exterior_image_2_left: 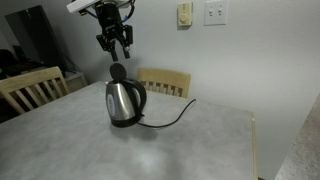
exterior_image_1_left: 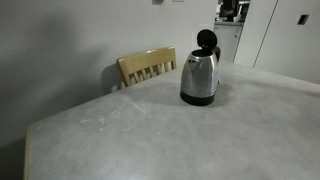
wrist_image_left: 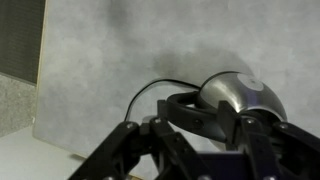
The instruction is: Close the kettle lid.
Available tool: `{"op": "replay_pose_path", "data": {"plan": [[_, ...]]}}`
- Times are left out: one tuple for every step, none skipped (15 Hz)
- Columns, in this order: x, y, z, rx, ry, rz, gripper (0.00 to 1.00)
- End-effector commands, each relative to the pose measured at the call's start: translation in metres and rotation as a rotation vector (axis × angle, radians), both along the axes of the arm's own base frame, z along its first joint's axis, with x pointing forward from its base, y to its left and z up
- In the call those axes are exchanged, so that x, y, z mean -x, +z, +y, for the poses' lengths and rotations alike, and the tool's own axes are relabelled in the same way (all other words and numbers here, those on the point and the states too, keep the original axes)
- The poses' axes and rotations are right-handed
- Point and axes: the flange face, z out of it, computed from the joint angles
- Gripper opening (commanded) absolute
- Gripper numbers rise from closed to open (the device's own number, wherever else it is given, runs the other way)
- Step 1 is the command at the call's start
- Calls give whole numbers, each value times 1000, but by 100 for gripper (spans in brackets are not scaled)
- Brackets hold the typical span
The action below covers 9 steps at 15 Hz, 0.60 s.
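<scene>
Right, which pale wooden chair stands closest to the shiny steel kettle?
The pale wooden chair just behind the shiny steel kettle; the other wooden chair stands well aside.

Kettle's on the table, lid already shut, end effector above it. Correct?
Not quite: the lid stands open, tipped up over the kettle, as both exterior views show. The rest holds: on the table, end effector above it.

Both exterior views face the shiny steel, black-topped kettle across the grey table from different sides, at middling range. The wrist view looks down on this kettle from close above.
</scene>
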Motion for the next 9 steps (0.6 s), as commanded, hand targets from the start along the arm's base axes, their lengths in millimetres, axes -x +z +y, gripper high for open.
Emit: {"op": "replay_pose_path", "data": {"plan": [[-12,-10,-4,-52,-131,-29,24],[-12,-14,-5,-76,-178,-23,19],[-12,-19,-4,-106,-213,-15,10],[-13,-23,-3,-131,-226,-14,2],[-14,-27,-2,-158,-229,-10,0],[-15,-30,-1,-176,-231,-8,0],[-17,-33,0,-191,-228,-13,0],[-18,-33,2,-205,-223,-18,0],[-19,-33,4,-222,-215,-26,0]]}}
